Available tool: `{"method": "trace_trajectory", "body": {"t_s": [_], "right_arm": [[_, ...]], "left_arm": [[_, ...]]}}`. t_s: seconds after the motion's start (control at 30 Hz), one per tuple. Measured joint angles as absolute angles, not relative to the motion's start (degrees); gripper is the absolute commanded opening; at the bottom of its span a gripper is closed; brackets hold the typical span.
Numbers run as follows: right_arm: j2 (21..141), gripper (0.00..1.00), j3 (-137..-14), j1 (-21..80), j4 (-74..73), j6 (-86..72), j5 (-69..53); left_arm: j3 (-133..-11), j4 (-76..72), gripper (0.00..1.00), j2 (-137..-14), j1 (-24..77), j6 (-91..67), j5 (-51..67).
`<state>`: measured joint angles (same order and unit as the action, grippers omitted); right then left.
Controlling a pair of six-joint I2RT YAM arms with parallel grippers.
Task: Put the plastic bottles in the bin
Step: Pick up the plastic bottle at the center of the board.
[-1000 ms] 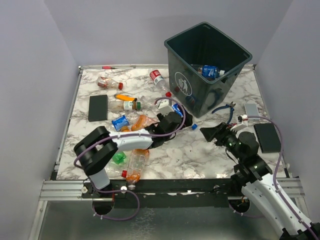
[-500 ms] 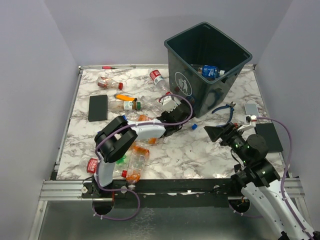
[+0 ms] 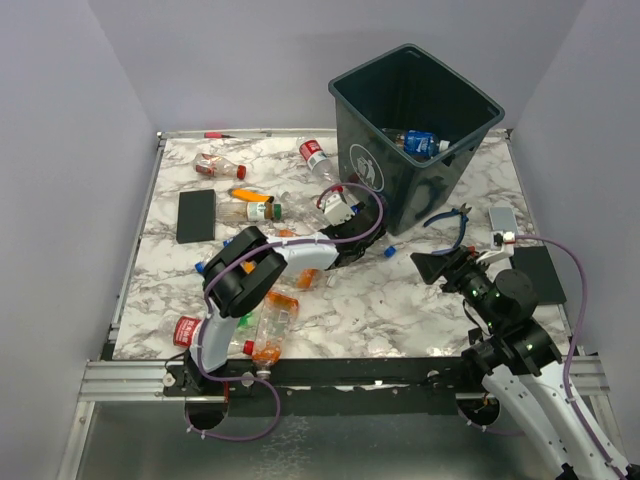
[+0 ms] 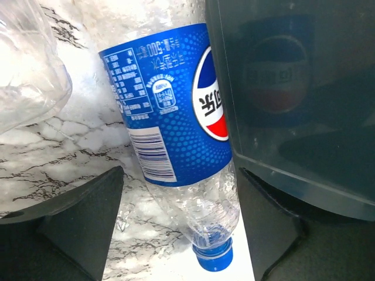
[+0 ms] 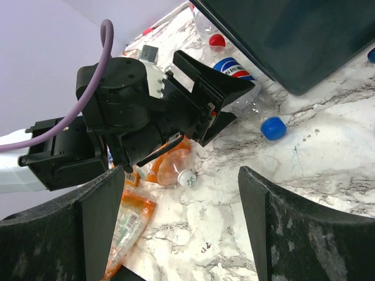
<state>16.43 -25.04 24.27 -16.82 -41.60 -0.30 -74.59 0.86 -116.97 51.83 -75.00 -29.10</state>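
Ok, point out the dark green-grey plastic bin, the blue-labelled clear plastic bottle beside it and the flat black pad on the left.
Dark green-grey plastic bin [image 3: 366, 168]: top view, logo wall.
Blue-labelled clear plastic bottle [image 4: 170, 117]: left wrist view, on its label.
Flat black pad [image 3: 196, 215]: top view, its middle.

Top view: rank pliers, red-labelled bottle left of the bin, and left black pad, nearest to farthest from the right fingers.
1. The pliers, just beyond the right fingers, beside the bin.
2. The red-labelled bottle, far side, left of it.
3. The black pad, far left.
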Motion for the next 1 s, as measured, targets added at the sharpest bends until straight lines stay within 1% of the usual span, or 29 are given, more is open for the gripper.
{"method": "trace_trajectory", "body": {"t_s": [0.17,0.3,0.37,0.47,0.57,0.7,0.83,0.9,1.0], "right_arm": [[16.4,0.82,-25.0,24.3,-16.9,-41.5,-0.2],[16.4,0.82,-25.0,24.3,-17.1,-41.4,0.4],[16.4,0.82,-25.1,24.3,-17.5,-41.2,0.6],[16.4,0.82,-25.4,24.3,-18.3,-40.9,0.9],[16.4,0.82,-26.5,24.3,-19.5,-40.4,1.1],[16.5,0.82,-29.1,24.3,-20.0,-39.4,1.1],[17.4,0.83,-33.0,24.3,-19.9,-37.6,-0.3],[18.6,0.83,-35.2,24.3,-19.7,-36.7,-2.4],[21.6,0.83,-38.6,24.3,-18.5,-35.4,-6.9]], "left_arm": [[-75.4,1.2,0.60,-118.0,51.7,-75.8,-29.4],[-75.3,0.1,0.41,-118.2,51.4,-76.4,-29.3],[-74.6,-0.9,0.35,-118.1,51.4,-76.2,-29.2],[-72.2,-2.7,0.29,-116.9,51.4,-76.0,-29.0],[-68.2,-2.8,0.26,-113.4,51.4,-74.4,-28.4],[-61.8,-1.8,0.25,-106.5,51.4,-72.2,-27.4],[-54.8,-0.5,0.29,-92.9,51.4,-66.0,-26.6],[-52.9,-0.5,0.31,-84.2,51.4,-60.1,-26.3],[-52.1,-1.0,0.32,-72.2,51.1,-48.8,-24.6]]}}
